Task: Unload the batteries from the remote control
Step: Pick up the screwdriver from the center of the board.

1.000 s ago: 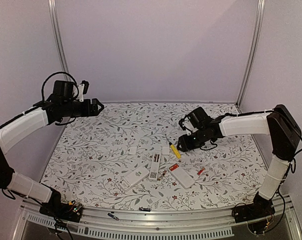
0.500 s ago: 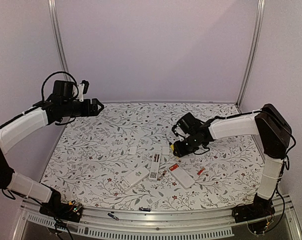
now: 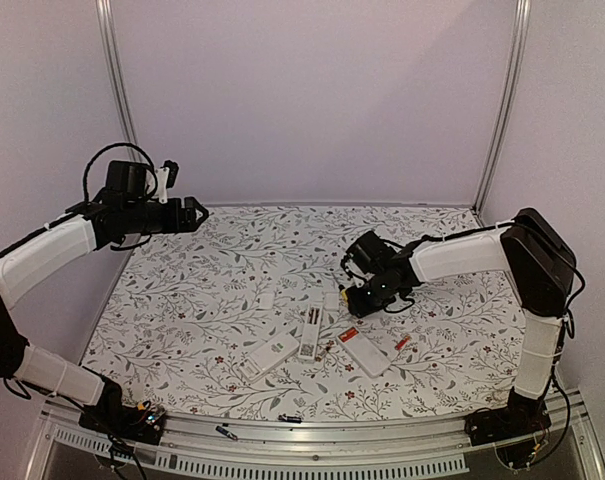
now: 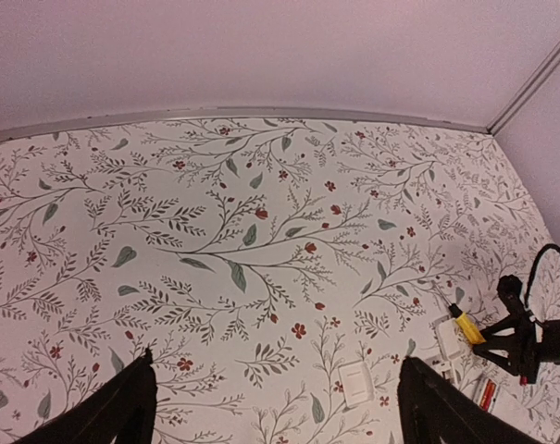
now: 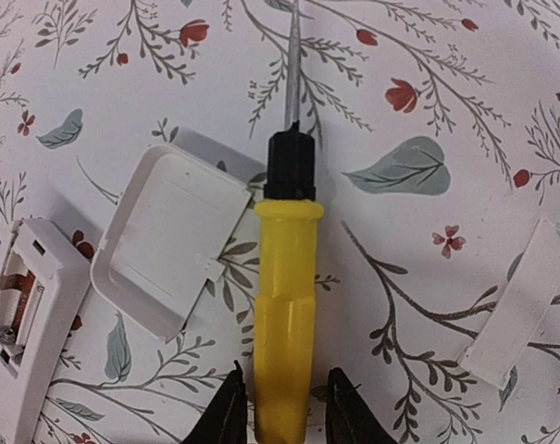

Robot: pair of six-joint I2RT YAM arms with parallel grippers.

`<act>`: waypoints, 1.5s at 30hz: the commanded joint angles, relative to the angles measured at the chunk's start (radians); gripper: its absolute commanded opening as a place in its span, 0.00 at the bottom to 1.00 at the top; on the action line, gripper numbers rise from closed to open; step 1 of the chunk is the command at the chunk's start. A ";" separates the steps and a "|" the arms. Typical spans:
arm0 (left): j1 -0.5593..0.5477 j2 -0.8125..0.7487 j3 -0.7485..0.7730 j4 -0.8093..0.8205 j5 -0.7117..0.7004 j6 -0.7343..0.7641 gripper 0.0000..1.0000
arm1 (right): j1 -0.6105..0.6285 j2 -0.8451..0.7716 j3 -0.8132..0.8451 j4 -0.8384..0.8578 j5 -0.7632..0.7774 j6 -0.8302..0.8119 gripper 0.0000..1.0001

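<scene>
Between the two dark fingers [image 5: 231, 412] of the right gripper [image 5: 284, 402] lies the yellow handle of a screwdriver [image 5: 284, 277]. Its black collar and thin metal shaft point straight away from the hand. The jaws stand narrow, one finger close on each side of the handle, and I cannot tell whether they press it. Just left of the fingers in the wrist view, a white battery cover [image 5: 168, 240] lies inside-up against the handle. Further left is a white remote [image 5: 30, 305] with its bay open and something red-orange inside, too small to name for sure. From above, one red-orange battery [image 3: 403, 342] lies loose on the floral cloth [image 3: 222, 290], well apart from the right hand on its base-ward side. Far off to the left, the left gripper [image 4: 280, 416] hangs high above the cloth with its jaws spread wide.
</scene>
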 commanded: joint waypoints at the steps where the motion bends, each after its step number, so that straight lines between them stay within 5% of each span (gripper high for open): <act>1: 0.011 -0.015 -0.008 0.007 0.014 0.010 0.90 | 0.012 0.036 0.022 -0.005 0.022 0.016 0.27; 14: 0.013 -0.021 -0.015 0.019 0.059 0.014 0.89 | 0.003 -0.029 0.001 0.019 0.057 0.055 0.09; 31: -0.071 -0.035 -0.082 0.209 0.652 0.063 0.89 | -0.023 -0.323 -0.066 0.195 -0.585 -0.074 0.00; 45: -0.192 0.050 -0.073 0.210 0.778 0.073 0.87 | 0.041 -0.325 -0.027 0.260 -0.837 -0.043 0.00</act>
